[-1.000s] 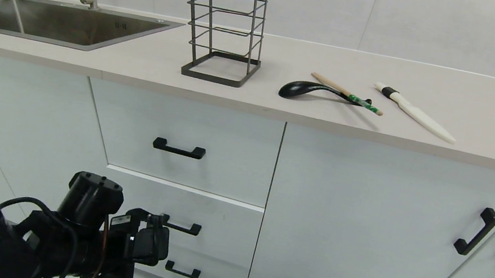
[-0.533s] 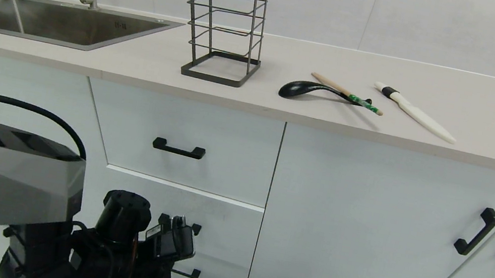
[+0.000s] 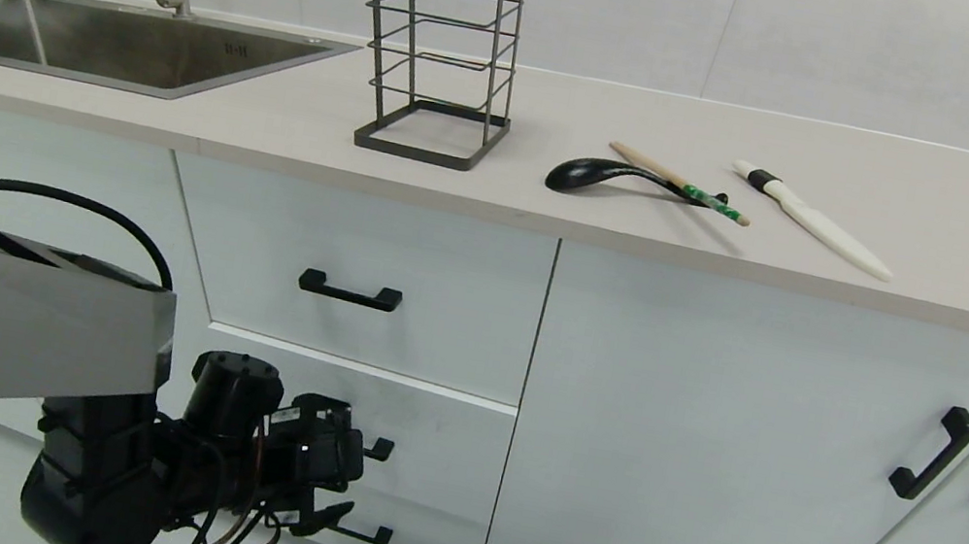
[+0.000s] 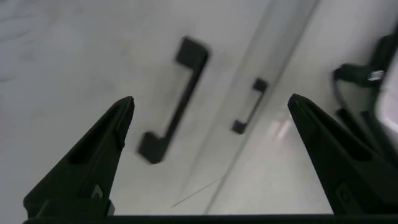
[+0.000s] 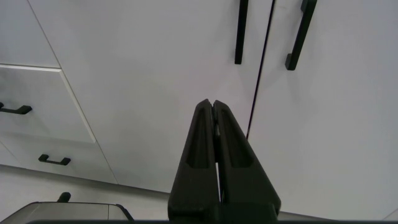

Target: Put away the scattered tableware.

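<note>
Tableware is lying loose on the counter (image 3: 947, 212), all of it to the right of the wire rack (image 3: 445, 39). Nearest the rack, the black spoon (image 3: 594, 175) is resting with its bowl toward the rack and its handle running away to the right. The chopsticks (image 3: 678, 184) are crossing that handle's far end, slanting from the back on the rack side to the counter's front edge on the far side. The white knife (image 3: 813, 221) is lying farthest from the rack, apart from the chopsticks, on the same slant, with its banded handle end closer to the rack.

The left gripper (image 4: 211, 102) is hanging well below the rack, in front of the lower drawers (image 3: 419, 429), jaws spread wide and carrying nothing. The right gripper (image 5: 213, 109) is pointing at the cabinet doors (image 5: 155, 74), fingers pressed together and empty; it is probably sitting below and right of the rack, though one wrist view makes that a guess.

From the left gripper every piece is lying up and to the right, the spoon closest. The knife looks likelier for the right arm. Any grasp is going to need jaws set across those slanted long axes.
</note>
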Available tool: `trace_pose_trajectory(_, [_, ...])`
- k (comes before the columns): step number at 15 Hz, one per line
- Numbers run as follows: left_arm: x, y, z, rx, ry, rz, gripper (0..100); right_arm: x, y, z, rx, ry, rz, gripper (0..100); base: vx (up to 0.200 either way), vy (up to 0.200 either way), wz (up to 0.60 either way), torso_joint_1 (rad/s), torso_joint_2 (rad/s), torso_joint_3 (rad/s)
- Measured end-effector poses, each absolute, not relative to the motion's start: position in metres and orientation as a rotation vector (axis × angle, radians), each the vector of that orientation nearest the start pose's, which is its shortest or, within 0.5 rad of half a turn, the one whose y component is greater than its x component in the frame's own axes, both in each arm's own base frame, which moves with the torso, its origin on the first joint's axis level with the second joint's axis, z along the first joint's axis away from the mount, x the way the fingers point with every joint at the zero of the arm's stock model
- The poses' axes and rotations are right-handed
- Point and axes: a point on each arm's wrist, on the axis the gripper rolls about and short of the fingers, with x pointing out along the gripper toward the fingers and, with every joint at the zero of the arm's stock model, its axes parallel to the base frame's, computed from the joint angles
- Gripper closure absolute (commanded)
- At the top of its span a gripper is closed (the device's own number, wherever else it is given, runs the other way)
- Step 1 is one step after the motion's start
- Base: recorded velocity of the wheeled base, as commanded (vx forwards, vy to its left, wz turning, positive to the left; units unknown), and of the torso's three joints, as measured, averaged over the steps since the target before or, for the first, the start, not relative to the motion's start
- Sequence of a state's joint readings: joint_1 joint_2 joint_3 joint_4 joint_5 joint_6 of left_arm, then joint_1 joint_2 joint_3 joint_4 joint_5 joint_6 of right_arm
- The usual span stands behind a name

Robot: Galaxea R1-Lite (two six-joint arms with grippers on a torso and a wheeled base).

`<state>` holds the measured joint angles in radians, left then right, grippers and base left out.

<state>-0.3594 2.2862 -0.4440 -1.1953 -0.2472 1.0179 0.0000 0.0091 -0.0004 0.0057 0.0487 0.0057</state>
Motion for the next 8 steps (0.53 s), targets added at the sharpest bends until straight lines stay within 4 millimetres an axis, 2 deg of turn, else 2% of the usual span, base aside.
trace_pose_trajectory(4, [0.294,-0.109,-0.026,1.002,0.294,-0.851,0,-0.022,0.001,0.075,0.007,0.015,0.048,100,0.0,0.0,0.0,0.0,0.0,0.0])
trace_pose_trajectory(8, [0.289,-0.108,-0.04,0.986,0.351,-0.895,0,-0.022,0.001,0.075,0.007,0.015,0.049,100,0.0,0.0,0.0,0.0,0.0,0.0])
